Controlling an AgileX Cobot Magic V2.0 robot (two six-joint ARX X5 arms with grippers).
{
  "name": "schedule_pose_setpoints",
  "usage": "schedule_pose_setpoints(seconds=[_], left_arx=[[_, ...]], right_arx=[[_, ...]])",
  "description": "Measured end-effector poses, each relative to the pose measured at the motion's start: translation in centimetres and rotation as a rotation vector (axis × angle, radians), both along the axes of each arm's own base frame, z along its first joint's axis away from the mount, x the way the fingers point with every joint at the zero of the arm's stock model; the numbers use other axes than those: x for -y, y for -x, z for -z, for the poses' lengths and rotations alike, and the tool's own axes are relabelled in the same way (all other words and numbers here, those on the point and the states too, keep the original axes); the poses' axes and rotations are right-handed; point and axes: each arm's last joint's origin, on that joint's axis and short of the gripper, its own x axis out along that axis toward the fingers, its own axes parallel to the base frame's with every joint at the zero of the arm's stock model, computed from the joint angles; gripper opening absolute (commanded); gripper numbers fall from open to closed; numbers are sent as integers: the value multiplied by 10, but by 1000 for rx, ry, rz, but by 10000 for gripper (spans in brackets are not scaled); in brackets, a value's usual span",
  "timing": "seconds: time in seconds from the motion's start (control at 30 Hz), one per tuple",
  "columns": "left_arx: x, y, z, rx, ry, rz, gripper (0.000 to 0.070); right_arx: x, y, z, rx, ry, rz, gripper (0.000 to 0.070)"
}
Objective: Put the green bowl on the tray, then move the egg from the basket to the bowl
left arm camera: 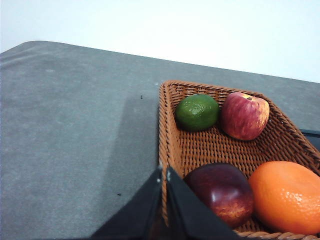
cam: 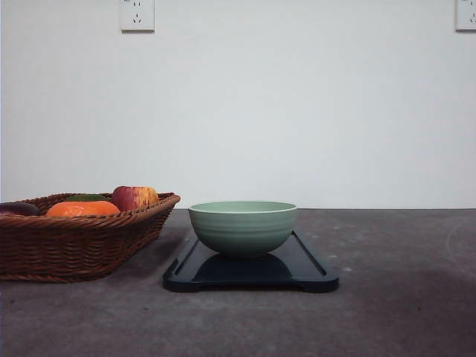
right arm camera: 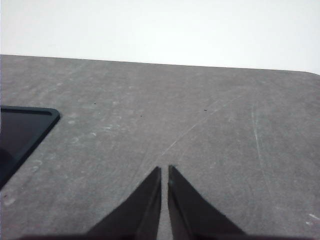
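Two grippers, both pressed together and holding nothing. Left gripper [left arm camera: 164, 172] poised over the near rim of the basket [left arm camera: 172, 145], fingertips touching. Right gripper [right arm camera: 164, 170] over bare table [right arm camera: 200, 125], just beside a corner of the tray [right arm camera: 30, 122]. Bowl [cam: 242, 227] upright on the tray [cam: 312, 271], centred across it, seen from the front. Basket [cam: 74, 245] to the left of the tray, near but apart. Inside the basket: a lime [left arm camera: 197, 112] touching an apple [left arm camera: 245, 115] at the far end, a dark red fruit [left arm camera: 222, 192] beside an orange [left arm camera: 287, 197] at the near end. No telling where the egg lies.
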Motion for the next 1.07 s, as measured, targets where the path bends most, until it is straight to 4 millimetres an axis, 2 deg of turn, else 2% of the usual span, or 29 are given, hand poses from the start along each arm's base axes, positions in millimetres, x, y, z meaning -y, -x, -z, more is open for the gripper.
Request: schedule_pose_setpoints(seconds=[1.07], left_arx=[[0,0,0,0,0,0,0]], right_arx=[[0,0,0,0,0,0,16]])
